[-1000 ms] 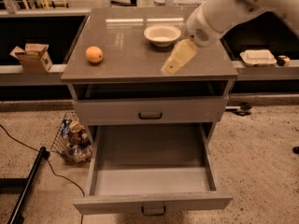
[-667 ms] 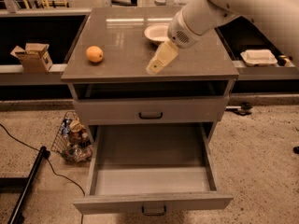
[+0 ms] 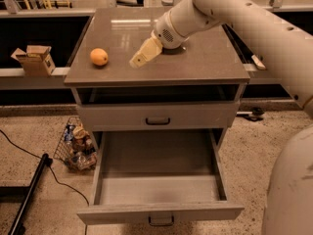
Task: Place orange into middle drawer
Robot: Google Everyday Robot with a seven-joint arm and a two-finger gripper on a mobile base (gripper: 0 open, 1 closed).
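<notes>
The orange (image 3: 99,57) sits on the grey cabinet top (image 3: 205,62) near its left front corner. My gripper (image 3: 138,60) hangs over the middle of the top, to the right of the orange and apart from it, pointing down and left toward it. It holds nothing. The middle drawer (image 3: 159,187) is pulled fully out below, and its grey box interior holds nothing. The white arm covers the spot where the white bowl stood, so the bowl is hidden.
A closed grey drawer front (image 3: 157,116) with a dark handle sits one level above the open drawer. A cardboard box (image 3: 34,60) stands on the ledge at left. A wire basket of items (image 3: 76,143) and a black cable (image 3: 29,190) are on the floor at left.
My arm has swung left across the cabinet top, bringing the gripper from right of centre to the middle, closer to the orange. The arm now covers the white bowl. The orange has not moved.
</notes>
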